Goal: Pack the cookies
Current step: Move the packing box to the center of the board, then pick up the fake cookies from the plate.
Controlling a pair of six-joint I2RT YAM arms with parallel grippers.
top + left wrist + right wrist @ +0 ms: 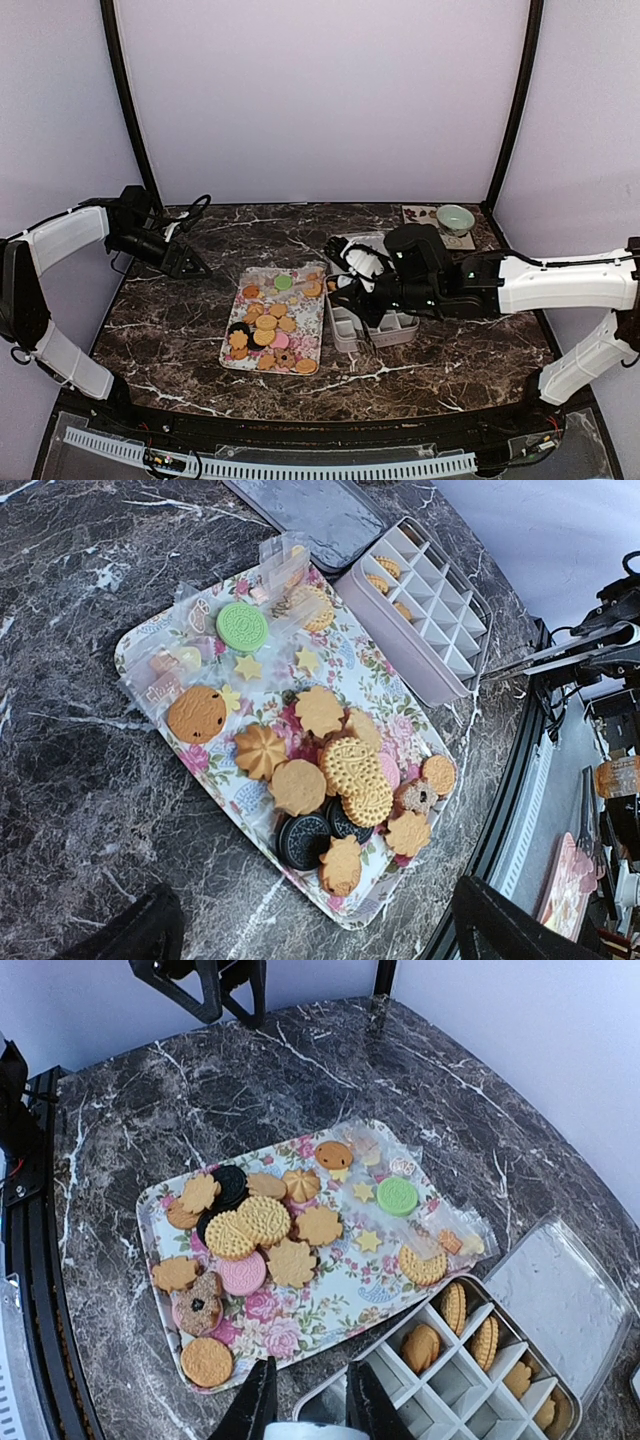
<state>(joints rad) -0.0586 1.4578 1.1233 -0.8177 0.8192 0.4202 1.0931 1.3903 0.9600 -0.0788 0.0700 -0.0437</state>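
Most cookies [262, 1222] lie heaped on the floral tray [330, 1285] on the table [150, 1090], and a few stand in the divided box [455, 1400] just beside it. My right hand [311, 1368] hovers at the box's edge, fingers slightly spread and seemingly holding something. My left hand [190, 264] is spread wide, well apart from the tray.

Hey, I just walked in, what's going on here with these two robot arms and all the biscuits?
The arms are packing cookies from a floral tray into a divided box. Most of them lie on the tray. Only a handful sit in the box's compartments, and its lid lies beside it. The right claw hangs nearly closed over the box's edge next to the tray, seemingly holding something. The left claw is open, off to the left and away from the tray.
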